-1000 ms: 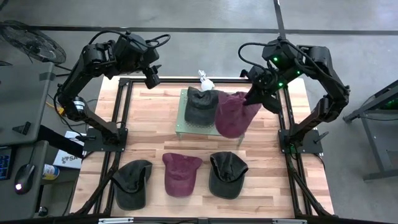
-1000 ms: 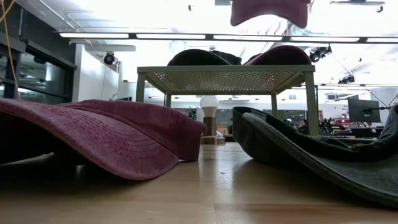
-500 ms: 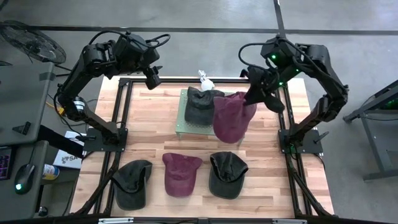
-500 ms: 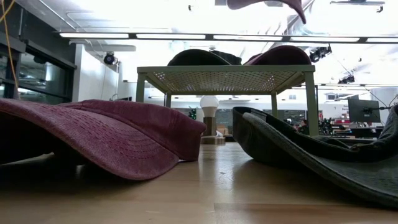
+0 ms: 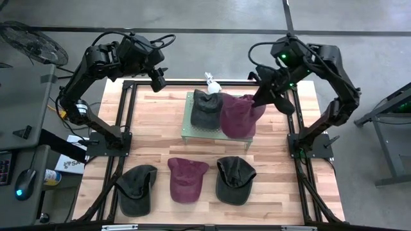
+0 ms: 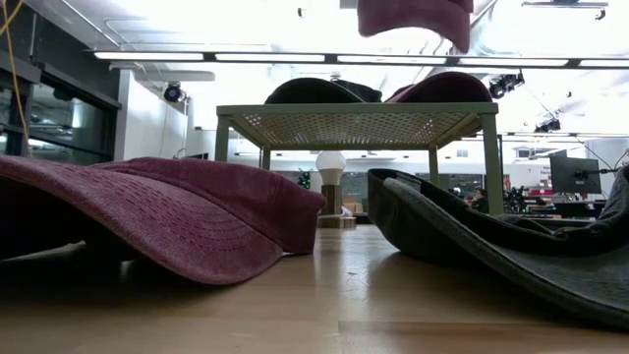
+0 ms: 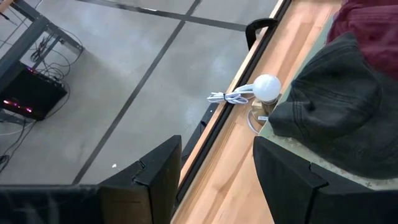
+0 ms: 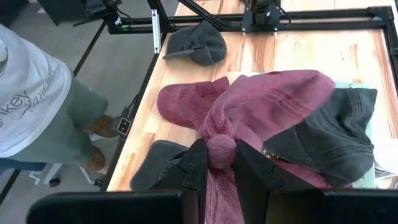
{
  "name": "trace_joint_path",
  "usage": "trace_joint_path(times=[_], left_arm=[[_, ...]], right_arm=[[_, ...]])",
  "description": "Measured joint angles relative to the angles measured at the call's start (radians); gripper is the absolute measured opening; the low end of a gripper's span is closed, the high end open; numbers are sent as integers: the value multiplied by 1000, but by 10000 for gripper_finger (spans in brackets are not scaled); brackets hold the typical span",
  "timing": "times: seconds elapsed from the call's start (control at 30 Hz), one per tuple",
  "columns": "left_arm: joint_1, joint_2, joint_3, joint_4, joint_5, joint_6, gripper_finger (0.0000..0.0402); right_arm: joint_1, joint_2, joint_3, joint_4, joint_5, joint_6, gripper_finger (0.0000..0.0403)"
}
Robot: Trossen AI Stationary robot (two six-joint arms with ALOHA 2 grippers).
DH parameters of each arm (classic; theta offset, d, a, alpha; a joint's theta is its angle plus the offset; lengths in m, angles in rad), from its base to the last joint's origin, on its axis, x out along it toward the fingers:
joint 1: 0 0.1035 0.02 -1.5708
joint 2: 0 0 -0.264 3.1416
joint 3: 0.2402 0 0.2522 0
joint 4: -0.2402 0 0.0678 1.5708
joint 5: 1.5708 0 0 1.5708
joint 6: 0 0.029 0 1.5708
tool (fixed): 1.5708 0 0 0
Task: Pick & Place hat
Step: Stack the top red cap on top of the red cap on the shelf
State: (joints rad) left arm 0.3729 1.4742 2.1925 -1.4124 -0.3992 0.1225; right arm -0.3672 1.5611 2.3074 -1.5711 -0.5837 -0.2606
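Note:
A maroon hat (image 5: 236, 115) hangs from my right gripper (image 5: 261, 99), which is shut on it above the right half of the green mesh rack (image 5: 187, 131). On the rack lie a dark hat (image 5: 207, 108) and, in the low view, a second maroon hat (image 6: 447, 87) under the hanging one (image 6: 413, 15). Three more hats lie on the table's near part: dark (image 5: 138, 187), maroon (image 5: 187, 179) and dark (image 5: 234, 179). My left gripper (image 5: 157, 81) stays open and empty, high over the table's far left. My right gripper pinches a bunched fold of the maroon hat's cloth (image 8: 221, 148) between its two fingers (image 8: 198, 167). It comes at the fold slanting down from the table's right. The hat hangs below the fingers, spread out and lifted clear of the rack.
A small white bulb-shaped lamp (image 5: 210, 82) with a cord stands just behind the rack. Black frame rails (image 5: 128, 122) run along both sides of the table. A person (image 8: 31, 93) sits on a chair beside the table in the right wrist view.
My right gripper has rolled at the wrist while keeping its place. The maroon hat has swung and turned under it, from hanging past the rack's right edge to hanging more over the rack, still lifted clear.

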Motion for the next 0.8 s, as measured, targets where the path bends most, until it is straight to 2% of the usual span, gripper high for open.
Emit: trace_joint_path(times=[0.33, 0.63, 0.8], left_arm=[[0, 0, 0, 0, 0, -26, 193], [0, 0, 0, 0, 0, -49, 193], [0, 0, 0, 0, 0, -52, 193]], right_arm=[[0, -69, -4, 1, 32, 21, 48], [0, -231, -284, 3, 91, 79, 48], [0, -287, -334, 2, 98, 76, 48]])
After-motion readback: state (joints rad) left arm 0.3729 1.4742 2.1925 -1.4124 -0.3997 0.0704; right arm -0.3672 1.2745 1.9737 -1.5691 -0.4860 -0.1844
